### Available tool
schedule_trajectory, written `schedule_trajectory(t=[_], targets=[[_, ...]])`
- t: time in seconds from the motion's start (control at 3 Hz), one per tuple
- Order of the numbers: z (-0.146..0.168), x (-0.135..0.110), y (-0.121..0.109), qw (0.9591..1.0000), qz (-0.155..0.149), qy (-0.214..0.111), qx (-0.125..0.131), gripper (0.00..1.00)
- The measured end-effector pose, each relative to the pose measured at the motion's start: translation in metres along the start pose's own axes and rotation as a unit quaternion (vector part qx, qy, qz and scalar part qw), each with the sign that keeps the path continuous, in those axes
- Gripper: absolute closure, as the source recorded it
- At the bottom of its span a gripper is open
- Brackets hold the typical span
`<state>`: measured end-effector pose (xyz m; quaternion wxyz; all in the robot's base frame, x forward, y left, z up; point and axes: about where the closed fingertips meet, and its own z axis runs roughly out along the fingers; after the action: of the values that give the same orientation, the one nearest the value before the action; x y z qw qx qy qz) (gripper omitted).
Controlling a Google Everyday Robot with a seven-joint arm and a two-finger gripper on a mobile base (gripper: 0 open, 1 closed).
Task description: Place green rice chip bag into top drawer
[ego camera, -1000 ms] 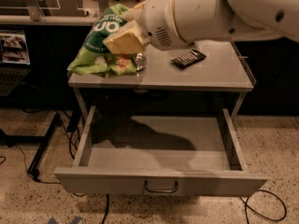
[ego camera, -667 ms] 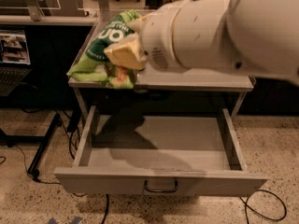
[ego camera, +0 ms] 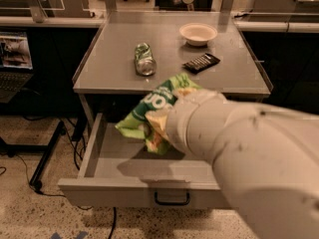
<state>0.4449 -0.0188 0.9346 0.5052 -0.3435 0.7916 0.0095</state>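
The green rice chip bag [ego camera: 147, 109] is crinkled, bright green with white letters. It hangs in the air over the middle of the open top drawer [ego camera: 115, 167], just below the table's front edge. My gripper [ego camera: 158, 126] is shut on the bag's right side; most of it is hidden behind my big white arm [ego camera: 234, 148], which reaches in from the lower right. The drawer is pulled out, its curved handle [ego camera: 171, 199] at the front centre. The arm covers the drawer's right part.
On the grey table top [ego camera: 109, 49] lie a green metal can [ego camera: 144, 59] on its side, a small black snack packet [ego camera: 201, 62] and a white bowl [ego camera: 198, 33]. A laptop [ego camera: 14, 59] stands at the left. Cables run on the floor.
The bag has been lifted off the table's left side and carried down in front of the table, over the open drawer. The arm now fills the lower right.
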Motion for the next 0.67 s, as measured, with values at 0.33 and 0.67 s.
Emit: schedule_trajectory(t=[0.33, 0.67], targets=[[0.004, 0.071, 0.009, 0.9969, 0.046, 0.059, 0.022, 1.00], [0.005, 0.119, 0.014, 0.9894, 0.101, 0.097, 0.039, 1.00]])
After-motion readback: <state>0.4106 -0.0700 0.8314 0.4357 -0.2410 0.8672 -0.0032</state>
